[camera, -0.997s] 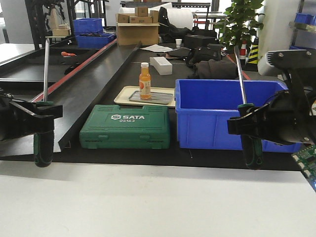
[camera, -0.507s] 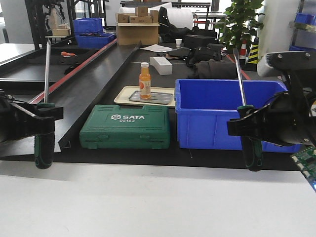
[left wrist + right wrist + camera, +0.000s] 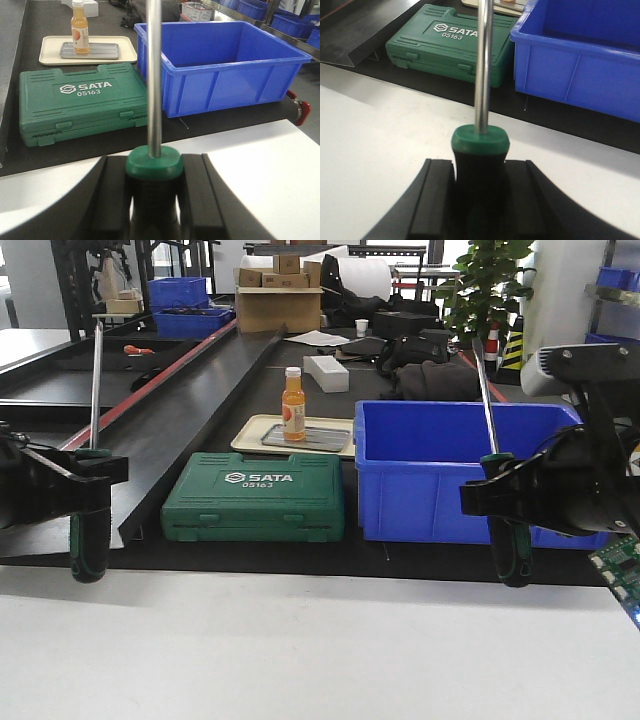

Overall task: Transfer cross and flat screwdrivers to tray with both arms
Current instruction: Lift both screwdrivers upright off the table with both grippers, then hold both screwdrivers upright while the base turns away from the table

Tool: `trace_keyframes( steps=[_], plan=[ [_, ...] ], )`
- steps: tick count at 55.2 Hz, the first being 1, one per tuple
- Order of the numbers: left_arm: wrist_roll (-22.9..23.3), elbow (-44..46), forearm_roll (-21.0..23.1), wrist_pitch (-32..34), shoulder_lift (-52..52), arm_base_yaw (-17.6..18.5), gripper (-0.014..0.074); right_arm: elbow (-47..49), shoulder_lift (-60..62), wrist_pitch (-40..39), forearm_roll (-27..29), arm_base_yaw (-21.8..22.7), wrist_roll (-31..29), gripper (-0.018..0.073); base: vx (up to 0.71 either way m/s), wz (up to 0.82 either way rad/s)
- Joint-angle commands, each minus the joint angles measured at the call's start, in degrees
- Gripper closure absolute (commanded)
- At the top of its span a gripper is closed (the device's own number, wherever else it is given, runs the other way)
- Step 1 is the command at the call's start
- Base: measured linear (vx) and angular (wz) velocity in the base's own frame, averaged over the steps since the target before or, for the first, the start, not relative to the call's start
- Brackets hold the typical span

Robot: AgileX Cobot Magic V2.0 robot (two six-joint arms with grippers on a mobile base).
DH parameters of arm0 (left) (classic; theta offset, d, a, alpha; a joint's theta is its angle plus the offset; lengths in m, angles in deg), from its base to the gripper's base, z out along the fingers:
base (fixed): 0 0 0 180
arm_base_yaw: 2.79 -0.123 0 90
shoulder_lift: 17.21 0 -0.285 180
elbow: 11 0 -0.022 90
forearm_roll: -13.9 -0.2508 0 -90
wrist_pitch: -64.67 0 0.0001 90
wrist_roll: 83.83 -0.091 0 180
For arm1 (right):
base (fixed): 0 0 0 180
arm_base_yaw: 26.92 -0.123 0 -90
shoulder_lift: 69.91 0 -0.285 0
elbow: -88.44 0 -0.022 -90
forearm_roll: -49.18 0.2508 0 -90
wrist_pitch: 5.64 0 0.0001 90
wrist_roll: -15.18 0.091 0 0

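The black left gripper point(image 3: 154, 200) was clamped on the thick black-and-green handle of one long screwdriver with a thin silver shaft, the left screwdriver point(image 3: 88, 535). The black right gripper point(image 3: 480, 200) was clamped in the same way on the second one, the right screwdriver point(image 3: 510, 545). Both tools were held upright in the air, handle down, over the white tabletop point(image 3: 300, 660), one near its left edge and the other near its right edge. Which was the cross one and which the flat one I could not tell, because the tips were too small. The wide shallow grey metal tray point(image 3: 325, 436) lay on the black bench point(image 3: 250, 555) behind a green plastic tool case point(image 3: 255, 495), inside a larger beige tray point(image 3: 250, 430). An orange bottle point(image 3: 292, 405) stood on its left part. I judged these tools stiff and rather light, with most of the weight in the handle. So the hold on the handle, just under the green collar, was the good place, while the smooth round shaft would slip between the fingers. The long shaft would swing wide when the wrist tilts, and it could strike the bottle or the deep blue plastic bin point(image 3: 440, 470) beside the tray. A round tool may also roll on flat metal, so it should be laid down low.
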State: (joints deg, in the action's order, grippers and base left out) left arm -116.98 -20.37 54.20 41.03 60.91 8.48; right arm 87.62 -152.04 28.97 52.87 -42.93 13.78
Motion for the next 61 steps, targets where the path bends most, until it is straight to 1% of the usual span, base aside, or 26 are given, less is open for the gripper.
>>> trace_keyframes(
  steps=[1,32,61],
  plan=[
    [0.0,2.0,2.0,3.9,-1.7,0.3,0.0593,2.0,1.8,-4.8,0.0,0.1,-0.3,0.0567,0.0,0.01],
    [0.0,2.0,2.0,3.9,-1.7,0.3,0.0593,2.0,1.8,-4.9,0.1,0.1,-0.3,0.0567,-0.06,-0.01],
    [0.0,2.0,2.0,4.2,-1.7,0.3,0.0594,2.0,1.8,-4.9,0.1,0.1,-0.3,0.0567,-0.22,-0.14]
  ],
)
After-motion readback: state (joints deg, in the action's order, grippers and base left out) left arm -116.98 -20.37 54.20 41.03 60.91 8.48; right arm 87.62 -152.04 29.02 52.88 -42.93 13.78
